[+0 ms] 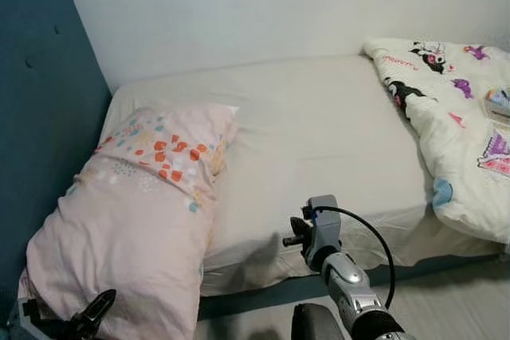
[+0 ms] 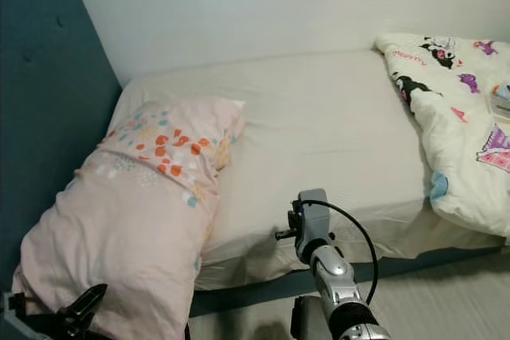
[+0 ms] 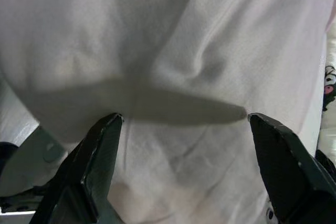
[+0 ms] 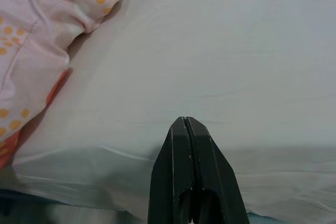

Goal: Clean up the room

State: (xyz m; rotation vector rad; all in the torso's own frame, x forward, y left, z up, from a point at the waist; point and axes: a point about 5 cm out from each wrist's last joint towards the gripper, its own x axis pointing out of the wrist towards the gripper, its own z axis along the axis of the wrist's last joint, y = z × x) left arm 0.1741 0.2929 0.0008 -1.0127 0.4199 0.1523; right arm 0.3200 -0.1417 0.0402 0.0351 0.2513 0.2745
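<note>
A long pink pillow with coloured spots lies at the head of the bed, its near end hanging over the bed's front edge. My left gripper is open right at that near end, the pink fabric bulging between its spread fingers; one fingertip shows over the pillow. My right gripper is shut on nothing and hovers over the bare sheet near the front edge, beside the pillow. A white duvet with cartoon prints is bunched at the right.
A blue padded headboard stands on the left and a white wall runs behind the bed. A small flat item rests on the duvet at the right edge. Pale floor lies in front of the bed.
</note>
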